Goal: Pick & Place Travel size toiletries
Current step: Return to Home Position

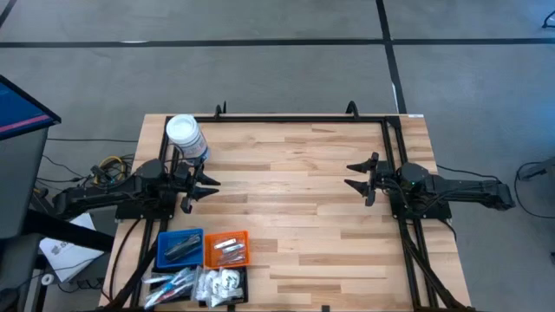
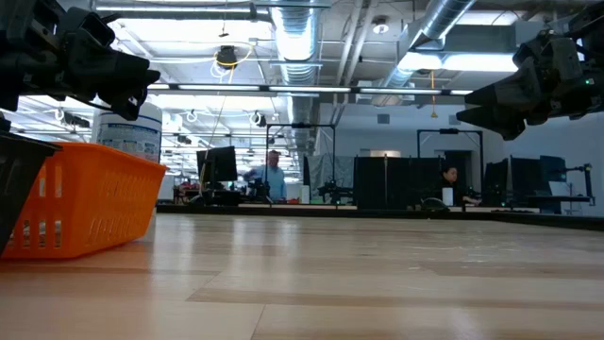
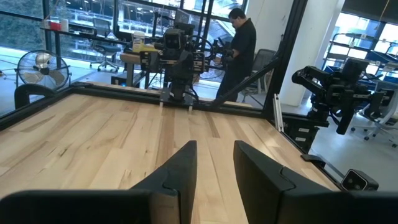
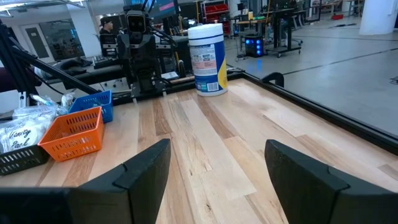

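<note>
Currently my left gripper (image 1: 205,189) and right gripper (image 1: 358,177) hang empty, jaws spread, above bare table. The toiletries (image 1: 227,250) lie in 4 trays (image 1: 180,232) at the front-left corner. Risk: a careless left-arm swing could topple the adjacent jar (image 1: 186,137).

Table (image 1: 295,199) middle open; jar (image 1: 186,139), 4 baskets (image 1: 228,233) crowd left side.
</note>
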